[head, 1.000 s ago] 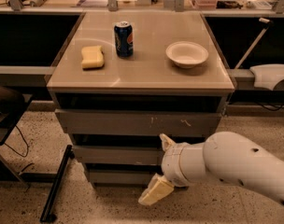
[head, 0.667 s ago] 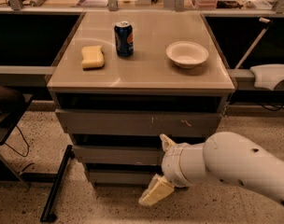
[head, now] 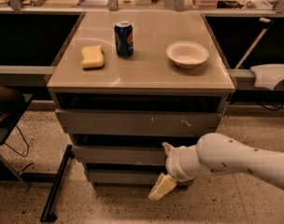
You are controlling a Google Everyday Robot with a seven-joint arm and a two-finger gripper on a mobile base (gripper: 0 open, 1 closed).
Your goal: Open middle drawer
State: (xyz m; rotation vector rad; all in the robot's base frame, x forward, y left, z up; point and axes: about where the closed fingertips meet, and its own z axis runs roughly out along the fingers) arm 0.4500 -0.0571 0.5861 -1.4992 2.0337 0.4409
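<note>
The middle drawer [head: 118,155] is a plain grey handle-less front, between the larger scratched top front [head: 132,123] and the narrow bottom front [head: 118,176]. All three fronts look closed. My gripper [head: 164,168] is open in front of the right part of the middle and bottom fronts. One pale finger [head: 168,148] points up at the middle drawer's top edge, and the other finger [head: 162,187] hangs down past the bottom front. My white arm [head: 240,160] comes in from the right. I cannot tell whether a finger touches the drawer.
On the cabinet top [head: 146,76] stand a blue soda can [head: 124,38], a yellow sponge [head: 93,57] and a white bowl [head: 187,54]. A black bar [head: 55,183] leans on the floor at the left. A white object [head: 271,75] sits on the ledge at the right.
The gripper has clearly shifted; the upper finger sits a little lower against the middle drawer. The drawers have not moved.
</note>
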